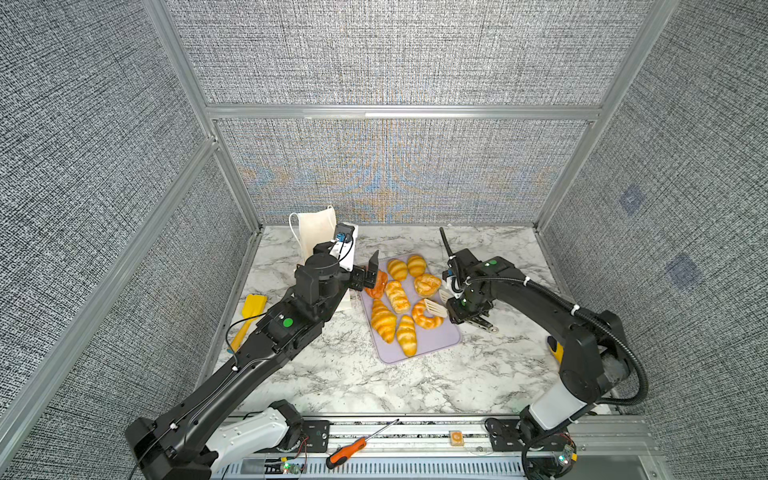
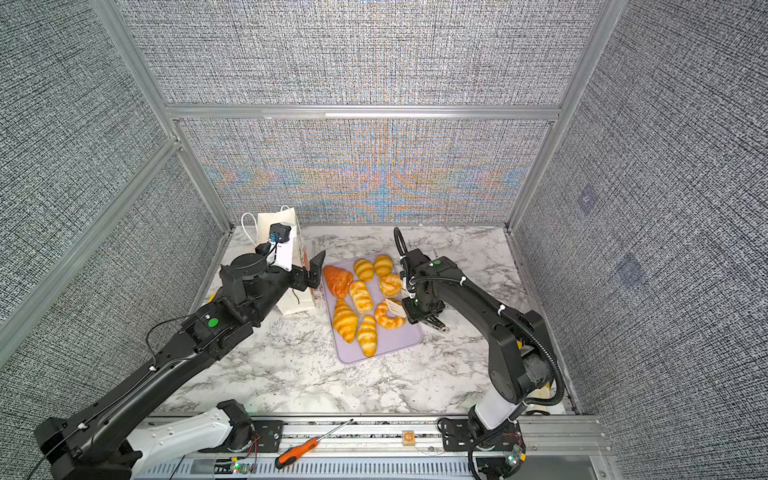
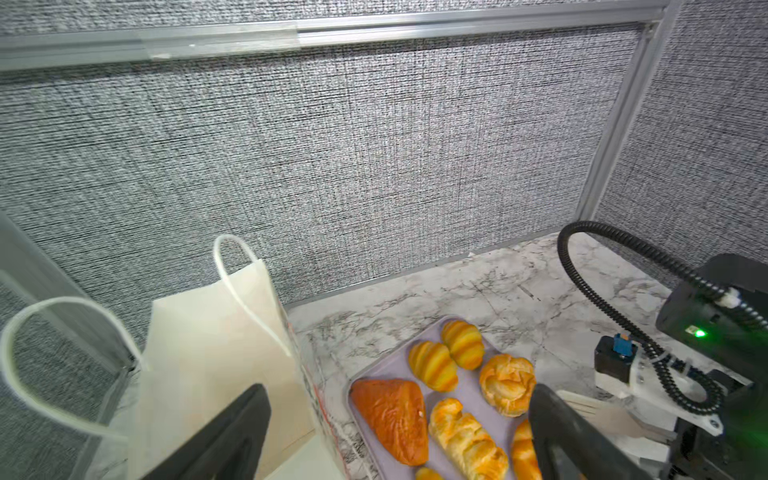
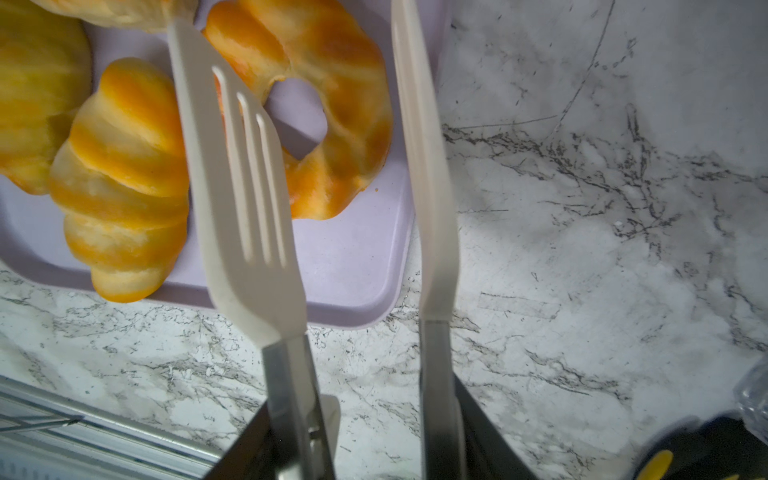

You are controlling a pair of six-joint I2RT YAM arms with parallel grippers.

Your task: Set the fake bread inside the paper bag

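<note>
Mid-table on the lavender plastic tray [image 1: 436, 345]: I count eight glossy golden fake bread [image 1: 397, 296] pieces | tall white paper bag [image 1: 318, 226] upright, far left of tray | left gripper [image 1: 371, 274] between bag and tray, fingers spread wide | right gripper [image 1: 455, 309] clamped on cream slotted tongs [image 4: 249, 232], blades apart over the twisted ring pastry [image 4: 353, 83].

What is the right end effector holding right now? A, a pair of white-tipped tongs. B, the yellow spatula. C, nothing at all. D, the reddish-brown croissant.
A: in the right wrist view the tongs run out from the right end effector, their handles clamped between its fingers, one white blade crossing in front of the ring-shaped pastry.
</note>
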